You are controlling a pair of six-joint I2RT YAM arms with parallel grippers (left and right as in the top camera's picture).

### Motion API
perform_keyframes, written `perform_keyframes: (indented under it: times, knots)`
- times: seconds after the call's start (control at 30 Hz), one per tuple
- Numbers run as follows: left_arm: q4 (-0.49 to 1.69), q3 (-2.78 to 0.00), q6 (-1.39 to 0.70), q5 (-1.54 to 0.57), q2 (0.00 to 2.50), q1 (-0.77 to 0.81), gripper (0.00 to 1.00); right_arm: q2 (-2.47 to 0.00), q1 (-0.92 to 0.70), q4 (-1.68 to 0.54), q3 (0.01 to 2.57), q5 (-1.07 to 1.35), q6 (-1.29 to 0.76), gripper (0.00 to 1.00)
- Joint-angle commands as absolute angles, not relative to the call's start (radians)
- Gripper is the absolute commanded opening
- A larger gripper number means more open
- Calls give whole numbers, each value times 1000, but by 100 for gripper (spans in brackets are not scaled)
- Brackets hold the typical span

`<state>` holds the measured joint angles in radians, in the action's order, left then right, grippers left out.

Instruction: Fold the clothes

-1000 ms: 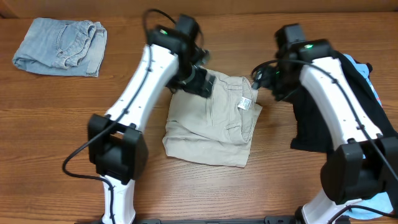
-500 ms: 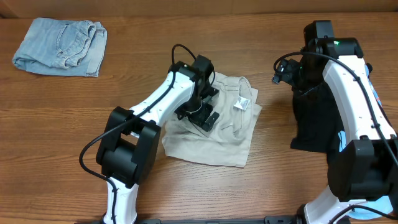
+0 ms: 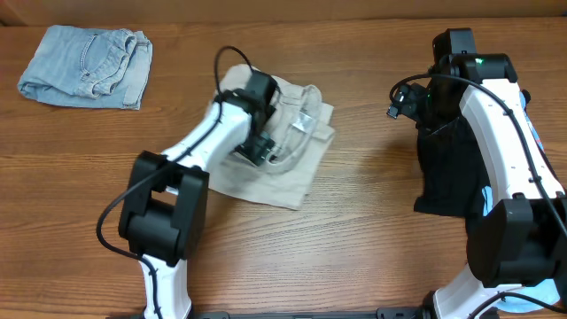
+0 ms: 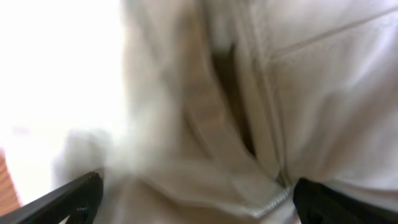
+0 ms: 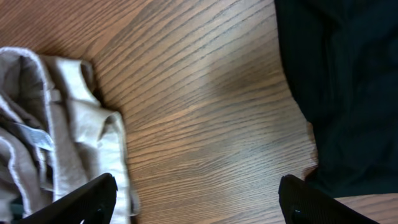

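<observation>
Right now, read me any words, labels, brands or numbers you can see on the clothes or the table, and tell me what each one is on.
No text can be read in any view.
On the khaki shorts, a white sewn-in label: its print is too small and blurred to read.
On the denim shorts, the black garment and the wooden table: no lettering visible.

wood-grain table (image 3: pixel 372 239) carrying three lots here: beige khaki shorts (image 3: pixel 292 164) folded and lying at a slant just left of centre, faded light-blue denim shorts (image 3: pixel 86 64) folded well apart at the far-left corner, and a black garment (image 3: pixel 438 177) spread along the right side, bare wood between them.
</observation>
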<state>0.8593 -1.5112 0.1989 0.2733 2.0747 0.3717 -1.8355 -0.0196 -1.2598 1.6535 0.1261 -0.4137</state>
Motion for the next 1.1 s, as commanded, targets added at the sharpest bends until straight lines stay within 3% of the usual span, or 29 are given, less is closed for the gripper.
perform_keyframes:
  times: [0.0,0.23,0.67,1.07]
  knots:
    - [943,-1679,240,267,2109,366,100,-1814,-15,-1249,1670,125,-407,88]
    - [961,-1868,262,-196,2109,394,100,-1814,-15,-1248,1670,125,-407,88]
    - [945,-1864,256,-313,2258,437,100,-1814,-15,-1248,1670,125,-395,88]
    - [945,-1861,334,-269,2290,570,100,-1814,-15,-1244,1669,125,-395,88]
